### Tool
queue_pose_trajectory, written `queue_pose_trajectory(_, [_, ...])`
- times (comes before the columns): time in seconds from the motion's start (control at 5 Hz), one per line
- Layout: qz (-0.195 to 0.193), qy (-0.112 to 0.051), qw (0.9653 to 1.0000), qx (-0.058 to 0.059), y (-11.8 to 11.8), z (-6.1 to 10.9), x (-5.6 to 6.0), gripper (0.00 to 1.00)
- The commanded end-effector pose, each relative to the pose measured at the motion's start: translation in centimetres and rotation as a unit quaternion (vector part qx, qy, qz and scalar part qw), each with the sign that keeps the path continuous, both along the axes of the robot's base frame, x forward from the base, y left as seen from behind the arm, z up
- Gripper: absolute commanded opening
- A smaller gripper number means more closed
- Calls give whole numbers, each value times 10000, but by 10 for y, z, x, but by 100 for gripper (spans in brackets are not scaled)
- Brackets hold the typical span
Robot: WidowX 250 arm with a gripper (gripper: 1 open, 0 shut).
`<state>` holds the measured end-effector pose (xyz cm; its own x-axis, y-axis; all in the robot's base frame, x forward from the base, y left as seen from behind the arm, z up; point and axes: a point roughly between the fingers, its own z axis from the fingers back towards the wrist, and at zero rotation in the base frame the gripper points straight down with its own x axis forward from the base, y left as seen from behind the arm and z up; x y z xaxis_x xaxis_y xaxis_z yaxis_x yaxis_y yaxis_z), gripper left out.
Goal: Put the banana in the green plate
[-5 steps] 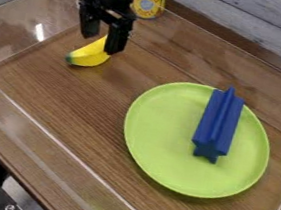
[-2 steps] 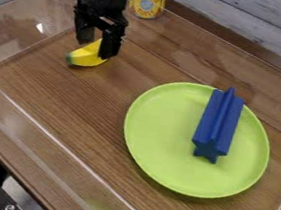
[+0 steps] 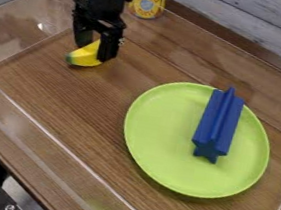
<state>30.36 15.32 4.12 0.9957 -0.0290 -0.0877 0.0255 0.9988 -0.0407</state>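
Jaws stand wide apart, straddling the banana on the wooden table; the gripper points straight down over it; the green plate lies well apart, bearing a blue block.

Small yellow banana lies on wood, well left of the round lime-green plate

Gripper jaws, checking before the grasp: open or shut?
Open: the gripper's two fingers stand apart, straddling the banana on the table.
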Motion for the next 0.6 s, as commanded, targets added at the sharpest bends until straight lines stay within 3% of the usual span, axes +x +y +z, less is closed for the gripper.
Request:
queue_pose_trajectory(0.0, [56,-280,9995,107,9,15,9,100])
queue_pose_trajectory(0.4, [79,-282,9996,32,8,15,8,100])
